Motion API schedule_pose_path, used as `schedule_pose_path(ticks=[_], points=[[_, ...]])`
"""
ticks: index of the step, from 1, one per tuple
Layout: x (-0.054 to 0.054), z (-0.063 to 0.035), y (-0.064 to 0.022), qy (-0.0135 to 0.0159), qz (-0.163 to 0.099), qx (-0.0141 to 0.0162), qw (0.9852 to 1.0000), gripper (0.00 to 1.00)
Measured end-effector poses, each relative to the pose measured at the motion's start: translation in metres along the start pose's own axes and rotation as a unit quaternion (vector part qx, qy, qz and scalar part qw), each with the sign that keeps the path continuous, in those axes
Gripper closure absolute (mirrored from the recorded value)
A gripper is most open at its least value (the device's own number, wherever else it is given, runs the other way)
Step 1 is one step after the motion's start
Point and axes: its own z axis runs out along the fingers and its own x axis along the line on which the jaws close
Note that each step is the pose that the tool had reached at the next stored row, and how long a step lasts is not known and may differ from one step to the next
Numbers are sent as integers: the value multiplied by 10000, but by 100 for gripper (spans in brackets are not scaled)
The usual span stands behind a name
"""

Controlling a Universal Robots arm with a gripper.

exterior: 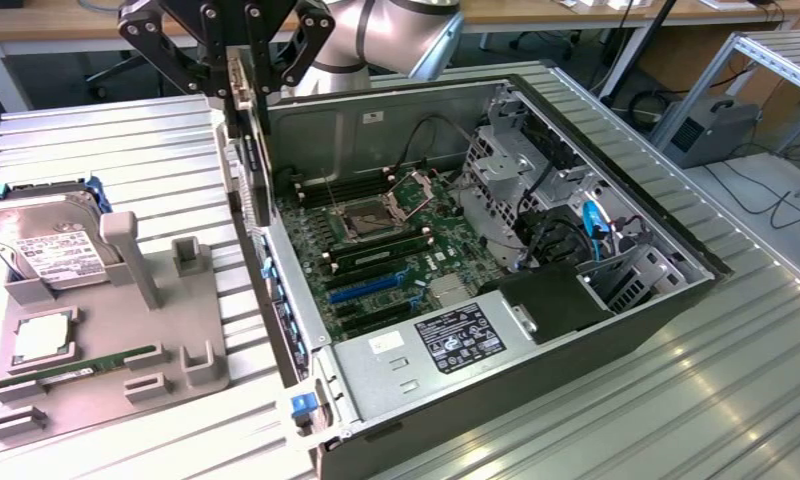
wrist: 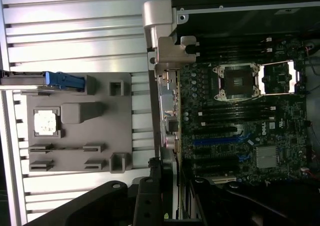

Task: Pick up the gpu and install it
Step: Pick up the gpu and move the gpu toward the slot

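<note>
Holding gpu (exterior: 251, 170) edge-on over the side wall of the open case (exterior: 373, 110), hand (exterior: 240, 88) clamped on it; pickup done, seating on motherboard (exterior: 434, 255) outstanding.
</note>
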Motion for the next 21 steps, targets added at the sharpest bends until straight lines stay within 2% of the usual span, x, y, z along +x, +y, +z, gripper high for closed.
schedule_pose_path(ticks=[21], points=[[-70, 15, 5, 0, 0, 2, 10000, 73]])
